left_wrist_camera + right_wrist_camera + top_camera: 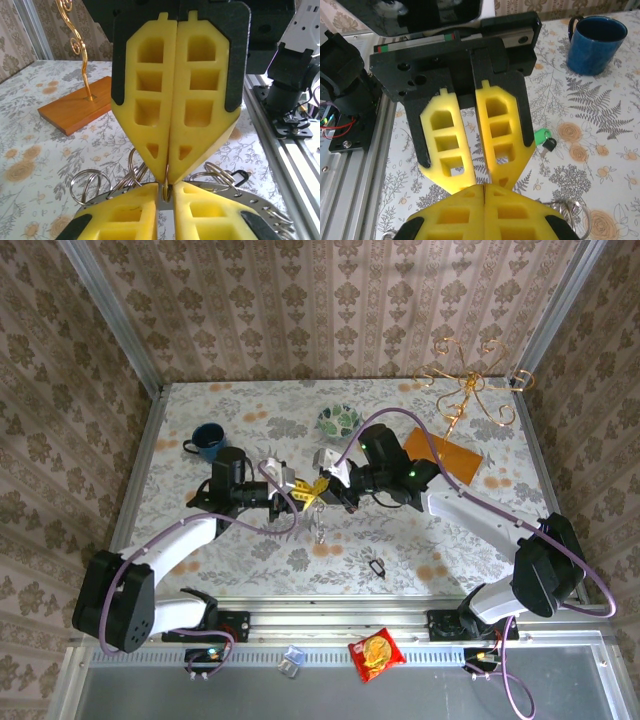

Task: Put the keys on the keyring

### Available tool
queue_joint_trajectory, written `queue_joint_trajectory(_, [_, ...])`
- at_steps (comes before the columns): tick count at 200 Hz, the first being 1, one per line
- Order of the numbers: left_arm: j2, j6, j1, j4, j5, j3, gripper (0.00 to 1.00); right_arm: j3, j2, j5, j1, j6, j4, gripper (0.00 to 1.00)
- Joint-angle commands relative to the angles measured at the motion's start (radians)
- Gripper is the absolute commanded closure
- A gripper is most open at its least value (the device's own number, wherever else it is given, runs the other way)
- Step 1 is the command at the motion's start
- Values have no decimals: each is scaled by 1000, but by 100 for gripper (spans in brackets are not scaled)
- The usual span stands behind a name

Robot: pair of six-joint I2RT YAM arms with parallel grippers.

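Above the table's middle my two grippers meet tip to tip. My right gripper point(323, 489) point(169, 179) point(484, 188) is shut on a thin brass-coloured ring point(167, 191). My left gripper point(311, 496) point(167, 196) has its jaws down to a narrow slit around that same ring. Several silver split rings point(88, 186) point(571, 210) hang on a flat silver strip point(260, 202) beside the tips. The keys point(542, 137), with a bright green head and a dark one, lie on the cloth behind the left fingers. The keyring point(377, 567) point(241, 176), a small dark oval loop, lies alone nearer the front edge.
A blue mug point(208, 442) point(595, 44) stands at the back left and a patterned bowl point(340, 420) at the back middle. A gold wire stand on an orange base point(446, 454) point(75, 107) is at the back right. A snack packet point(375, 652) lies on the front rail.
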Motion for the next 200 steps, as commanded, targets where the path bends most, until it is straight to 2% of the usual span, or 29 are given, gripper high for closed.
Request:
queue_joint_trajectory(1, [8, -29, -5, 61, 45, -9, 87, -3, 4, -24, 23, 0, 59, 100])
queue_joint_trajectory(26, [2, -58, -6, 112, 48, -20, 100, -4, 10, -16, 23, -9, 40, 100])
queue_joint_trajectory(56, [-8, -121, -5, 225, 43, -53, 100, -17, -3, 22, 23, -15, 11, 100])
queue_joint_trajectory(78, [-20, -129, -5, 255, 23, -70, 100, -35, -37, 47, 11, -6, 12, 75])
queue_joint_trajectory(94, [-27, -107, -5, 242, 11, -76, 100, -62, -59, 43, -11, -7, 21, 65])
queue_joint_trajectory(104, [-34, -91, -5, 239, 4, -80, 100, -82, -108, 42, -22, -25, 22, 63])
queue_joint_trajectory(130, [-53, -21, -6, 204, -28, -87, 100, -152, -175, 89, -33, -124, 22, 62])
queue_joint_trajectory(133, [-56, -10, -32, 196, -32, -88, 100, -160, -182, 94, -33, -137, 25, 62])
queue_joint_trajectory(146, [-66, 32, -43, 171, -48, -88, 100, -193, -203, 109, -33, -169, 49, 63])
queue_joint_trajectory(200, [-106, 167, -65, 149, -93, -105, 100, -198, -198, 86, -23, -185, 105, 72])
